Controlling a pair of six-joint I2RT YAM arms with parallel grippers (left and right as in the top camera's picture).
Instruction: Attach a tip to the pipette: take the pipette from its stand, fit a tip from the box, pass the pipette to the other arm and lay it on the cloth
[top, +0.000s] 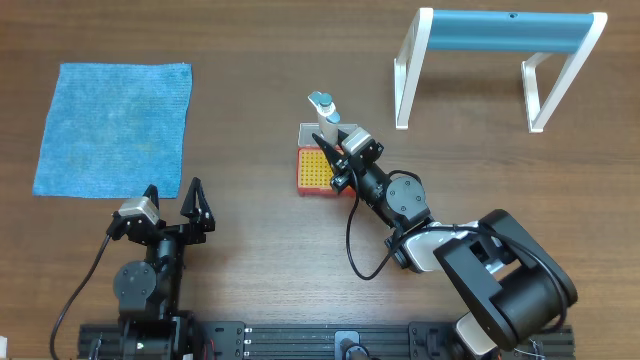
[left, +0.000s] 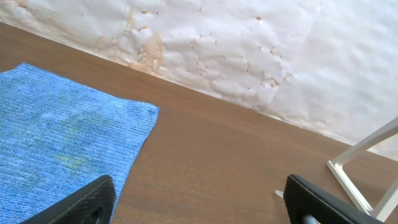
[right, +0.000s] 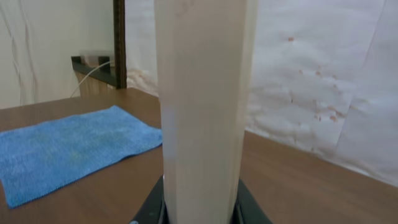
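Observation:
My right gripper (top: 336, 150) is shut on the white pipette (top: 323, 110), holding it roughly upright over the far end of the orange-red tip box (top: 311, 172). The pipette's blue-grey cap points away from the arm bases. In the right wrist view the pipette body (right: 205, 106) stands right in front of the camera, and its lower end is hidden. The blue cloth (top: 115, 130) lies flat at the far left. My left gripper (top: 172, 200) rests open near its base, just in front of the cloth's near edge, its fingers (left: 84, 202) empty.
The white stand with a blue top bar (top: 500, 60) sits at the far right, and one of its feet (left: 364, 168) appears in the left wrist view. Bare brown table lies between the cloth and the tip box. A white wall rises behind the table.

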